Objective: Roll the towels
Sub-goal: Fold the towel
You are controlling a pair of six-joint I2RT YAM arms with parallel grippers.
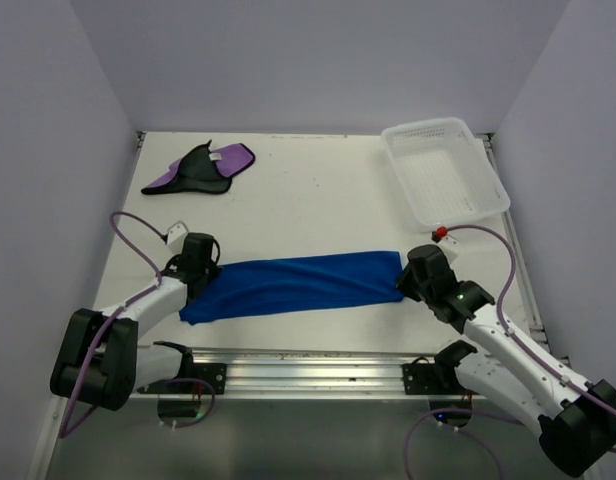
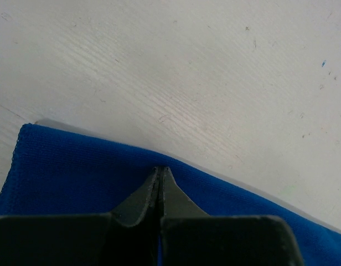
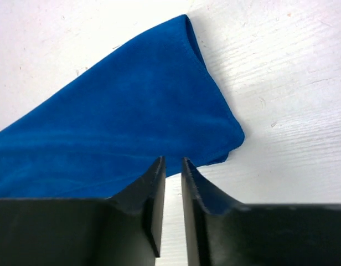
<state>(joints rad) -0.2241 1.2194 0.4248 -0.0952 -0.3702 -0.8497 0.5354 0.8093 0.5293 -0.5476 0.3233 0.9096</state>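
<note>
Blue towel [image 1: 293, 285] a flat strip, roll not started. Left gripper [image 2: 160, 169] closed at one end (pinch unclear), right gripper [image 3: 172, 160] slightly parted. Next: curl an end over.

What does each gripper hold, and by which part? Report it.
Right gripper: open, nothing held. Left gripper: shut at the far edge of the blue towel; whether cloth is pinched cannot be told.

left claw [image 2: 160, 169] closed, low | right claw [image 3: 171, 160] slightly parted, raised

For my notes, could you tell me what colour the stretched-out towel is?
The towel is plain bright blue, clearest in the right wrist view.
</note>
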